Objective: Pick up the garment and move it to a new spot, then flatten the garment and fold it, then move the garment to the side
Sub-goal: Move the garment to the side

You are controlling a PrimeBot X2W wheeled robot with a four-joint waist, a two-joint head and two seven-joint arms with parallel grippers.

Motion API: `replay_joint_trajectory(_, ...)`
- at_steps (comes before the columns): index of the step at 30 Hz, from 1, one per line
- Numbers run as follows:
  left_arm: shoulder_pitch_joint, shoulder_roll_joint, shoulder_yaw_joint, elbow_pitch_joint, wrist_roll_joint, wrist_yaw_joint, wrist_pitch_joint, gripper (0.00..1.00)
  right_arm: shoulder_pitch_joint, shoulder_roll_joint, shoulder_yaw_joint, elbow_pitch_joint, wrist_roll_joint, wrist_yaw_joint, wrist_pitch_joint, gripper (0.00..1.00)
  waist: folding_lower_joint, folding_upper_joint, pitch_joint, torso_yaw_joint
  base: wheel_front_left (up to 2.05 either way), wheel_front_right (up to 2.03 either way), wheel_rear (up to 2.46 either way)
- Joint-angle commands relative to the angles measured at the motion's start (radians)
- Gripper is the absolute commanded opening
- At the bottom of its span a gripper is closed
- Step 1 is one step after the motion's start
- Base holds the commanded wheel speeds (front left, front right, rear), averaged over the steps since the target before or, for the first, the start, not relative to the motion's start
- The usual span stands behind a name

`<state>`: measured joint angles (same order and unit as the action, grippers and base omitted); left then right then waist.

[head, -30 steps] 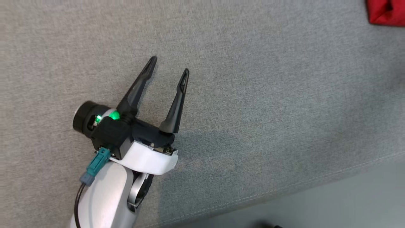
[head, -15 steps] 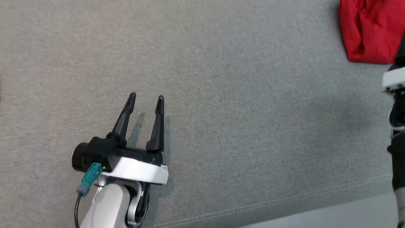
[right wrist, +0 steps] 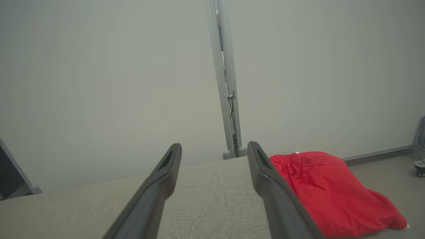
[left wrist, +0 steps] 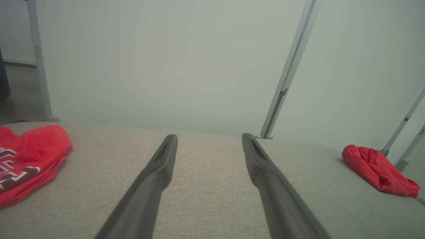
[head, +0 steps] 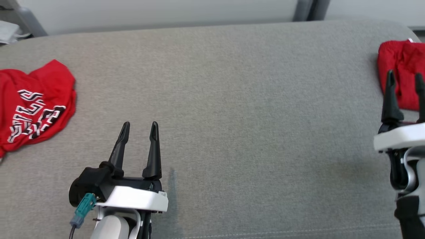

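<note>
Red lettered garment (head: pixel 36 103) lies crumpled at the left end of the grey cushion (head: pixel 232 99), well apart from the left gripper (head: pixel 140 124) and right gripper (head: pixel 404 74), both spread and empty; advise pinching a raised fold and lifting it clear before carrying it to the middle.

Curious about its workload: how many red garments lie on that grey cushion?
2. A printed red garment at the left edge; a plain red garment at the far right; more possibly offscreen.

Soft, even light all round. The left claw (head: pixel 140 124) throws a faint shadow on the grey surface (head: pixel 249 116); focus is slightly soft.
</note>
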<state>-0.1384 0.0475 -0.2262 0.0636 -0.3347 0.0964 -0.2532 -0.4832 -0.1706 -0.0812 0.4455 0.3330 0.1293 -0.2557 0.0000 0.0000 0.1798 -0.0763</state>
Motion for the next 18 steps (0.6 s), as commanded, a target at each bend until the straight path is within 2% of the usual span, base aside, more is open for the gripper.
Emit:
replay_joint_trajectory(1, 0.001, 0.003, 0.035, -0.035, -0.014, 0.001, -0.008, 1.0, 0.03, 0.001, 0.026, -0.047, -0.016, 0.001, -0.006, 1.0, 0.0, 0.0, -0.043, 0.042, 0.0, 0.0, 0.0)
replay_joint_trajectory(8, 0.057, 0.003, 0.061, -0.064, 0.051, 0.044, -0.008, 1.0, 0.166, 0.045, 0.091, -0.167, -0.039, 0.001, -0.006, 1.0, 0.0, 0.0, -0.101, 0.091, 0.0, 0.0, 0.0)
replay_joint_trajectory(15, 0.122, 0.003, 0.084, -0.077, 0.084, 0.021, -0.008, 1.0, 0.308, 0.063, 0.122, -0.261, -0.059, 0.001, -0.006, 1.0, 0.0, 0.0, -0.164, 0.121, 0.0, 0.0, 0.0)
replay_joint_trajectory(18, 0.148, 0.003, 0.094, -0.086, 0.076, 0.02, -0.009, 1.0, 0.36, 0.077, 0.134, -0.28, -0.024, 0.001, -0.006, 1.0, 0.0, 0.0, -0.182, 0.119, 0.0, 0.0, 0.0)
